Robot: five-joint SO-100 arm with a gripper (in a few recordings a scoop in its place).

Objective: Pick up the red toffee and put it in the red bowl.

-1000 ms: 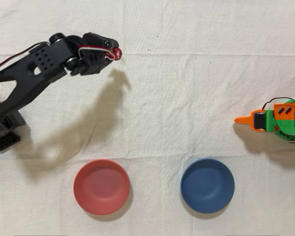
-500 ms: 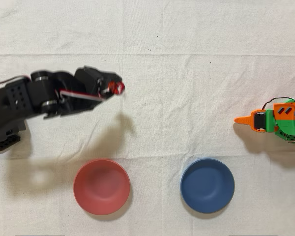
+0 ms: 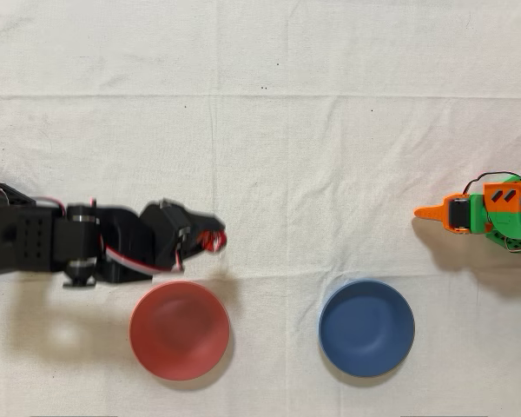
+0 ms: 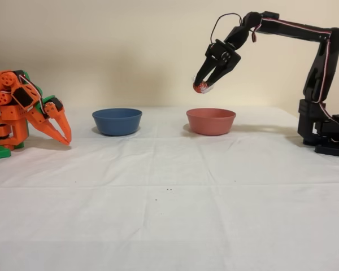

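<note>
White cloth (image 3: 330, 156), creased and faintly speckled, covers the whole table (image 4: 169, 226) and carries everything else. Across it in the overhead view the black jointed arm (image 3: 43, 248) reaches in from the left edge, while the fixed view shows it standing on its base at the right and stretching high to the left. An idle orange arm with green parts (image 3: 491, 213) rests folded at the right edge in the overhead view, and at the left in the fixed view.

Two round bowls of like width sit well apart along the lower part of the overhead view: the plain salmon-red matte bowl (image 3: 180, 330) on the left and a dark blue bowl (image 3: 366, 327) on the right. In the fixed view the red bowl (image 4: 211, 121) stands to the right of the blue one (image 4: 117, 121).

Smaller is the black two-finger gripper (image 4: 202, 86), angled downward with its fingers pinched narrowly around the small red foil toffee (image 4: 198, 87). The toffee (image 3: 214, 242) hangs clear above the cloth, raised over the table beside the red bowl's rim, not yet inside it.
</note>
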